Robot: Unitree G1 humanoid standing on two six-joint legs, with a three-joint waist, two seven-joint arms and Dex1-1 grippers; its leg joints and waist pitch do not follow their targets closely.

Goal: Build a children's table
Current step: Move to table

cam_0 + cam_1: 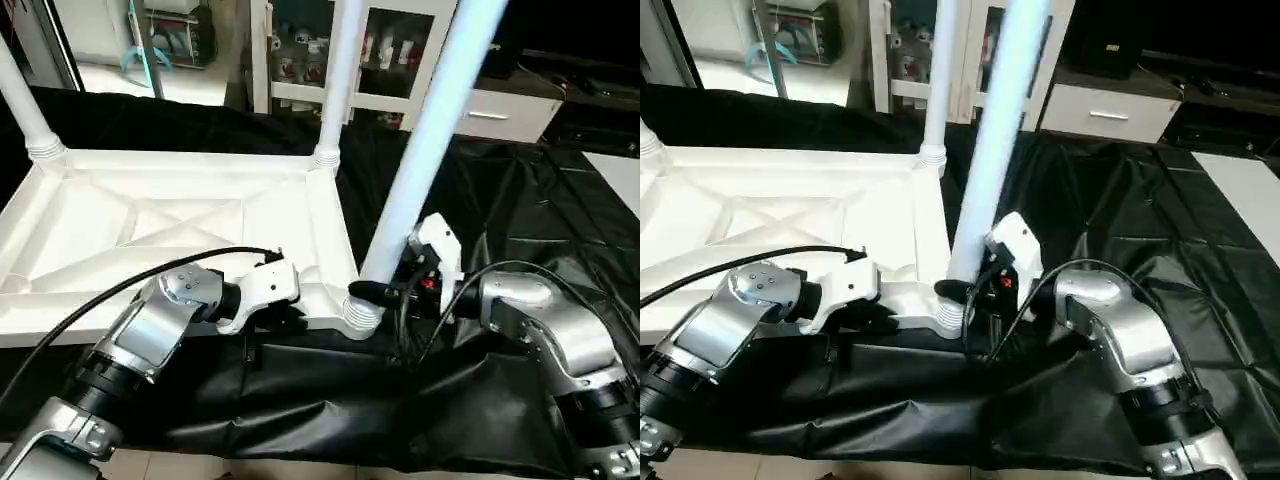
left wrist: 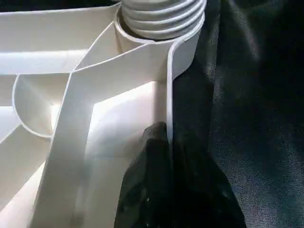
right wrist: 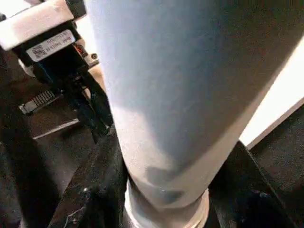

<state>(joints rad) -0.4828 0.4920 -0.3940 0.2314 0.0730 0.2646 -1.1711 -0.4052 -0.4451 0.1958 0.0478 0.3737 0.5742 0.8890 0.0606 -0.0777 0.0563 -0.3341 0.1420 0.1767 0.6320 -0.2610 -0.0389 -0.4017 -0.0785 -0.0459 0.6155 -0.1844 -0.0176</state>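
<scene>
The children's table lies upside down on black cloth, its white tabletop [image 1: 150, 220] showing the ribbed X-braced underside. Two white legs stand in the far corners, one on the left [image 1: 25, 100] and one on the right [image 1: 340, 70]. A third leg [image 1: 420, 150] rises tilted from the near right corner socket [image 1: 362, 315]. My right gripper [image 1: 385, 290] is shut around this leg just above its threaded end; a black finger [image 3: 95, 175] hugs the tube [image 3: 180, 95]. My left gripper [image 2: 168, 135] is shut on the tabletop's near rim wall [image 2: 168, 85], close beside that socket.
Black cloth [image 1: 520, 200] covers the work surface, wrinkled to the right and along the front. A white cabinet with glass doors [image 1: 400, 60] and a white drawer unit [image 1: 500, 110] stand behind. A black cable [image 1: 120, 290] runs along my left forearm.
</scene>
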